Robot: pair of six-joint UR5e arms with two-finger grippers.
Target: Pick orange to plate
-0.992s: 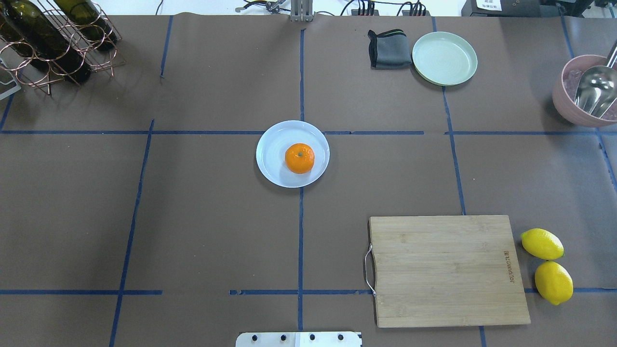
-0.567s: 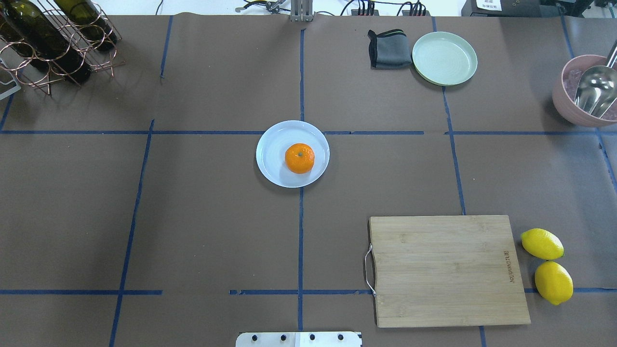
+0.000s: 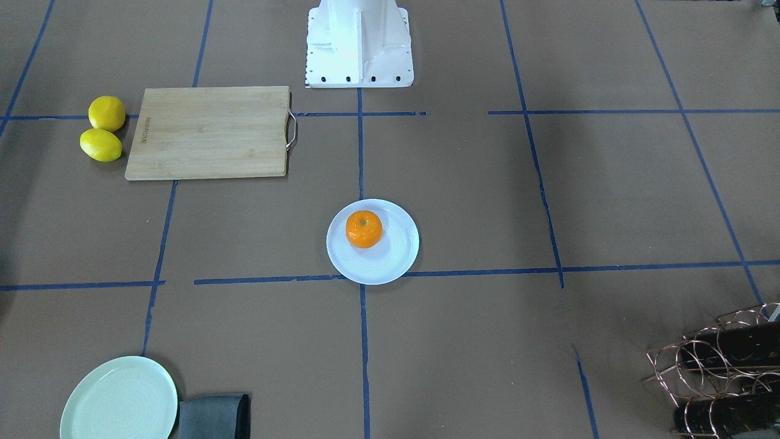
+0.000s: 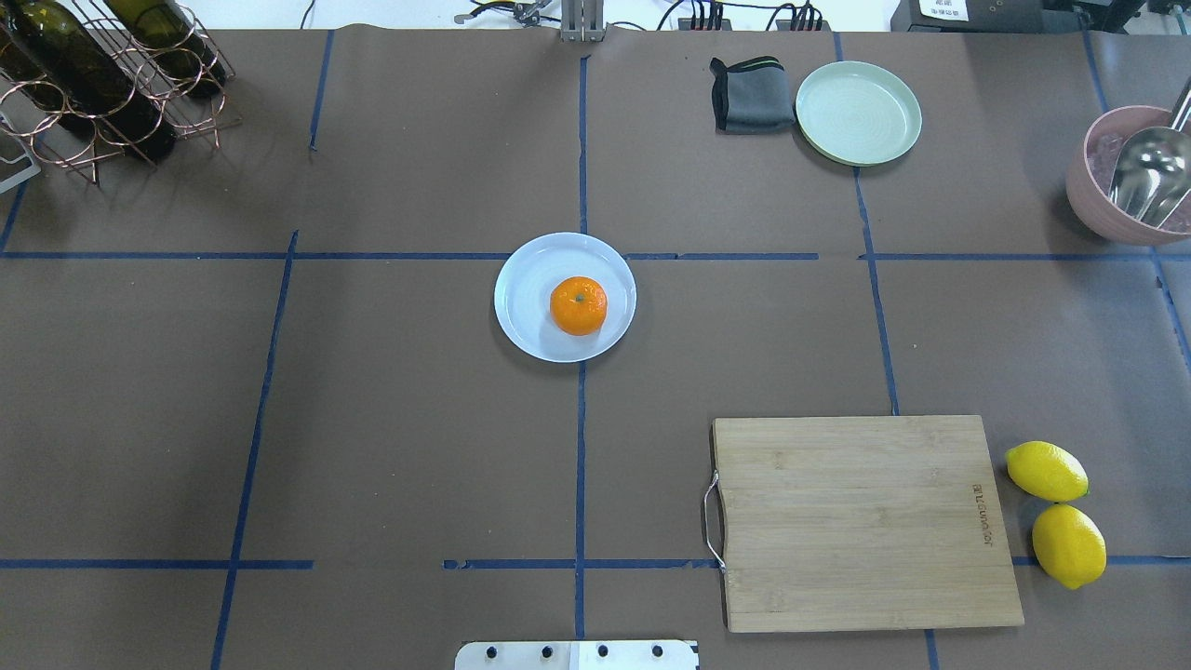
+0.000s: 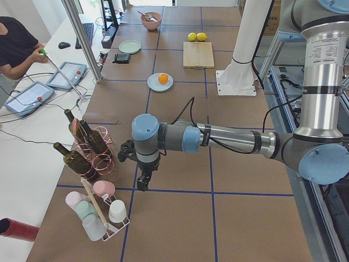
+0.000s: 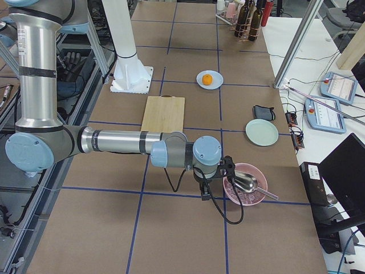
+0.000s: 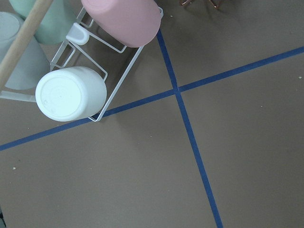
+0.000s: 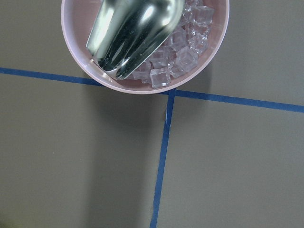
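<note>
The orange (image 4: 578,305) sits on the pale bluish-white plate (image 4: 521,279) at the middle of the table, a little right of the plate's centre. The front-facing view also shows the orange (image 3: 364,228) resting on the plate (image 3: 396,259). Neither arm is near them. My left gripper (image 5: 143,183) hangs over the table's left end beside the bottle rack, seen only in the left side view. My right gripper (image 6: 203,194) hangs at the right end next to the pink bowl, seen only in the right side view. I cannot tell whether either is open or shut.
A wooden cutting board (image 4: 865,521) lies near right with two lemons (image 4: 1047,471) beside it. A mint-green plate (image 4: 858,112) and grey cloth (image 4: 752,95) lie far right. The pink ice bowl (image 4: 1107,200) with a scoop, a bottle rack (image 4: 102,84) and a cup rack (image 7: 71,97) stand at the table's ends.
</note>
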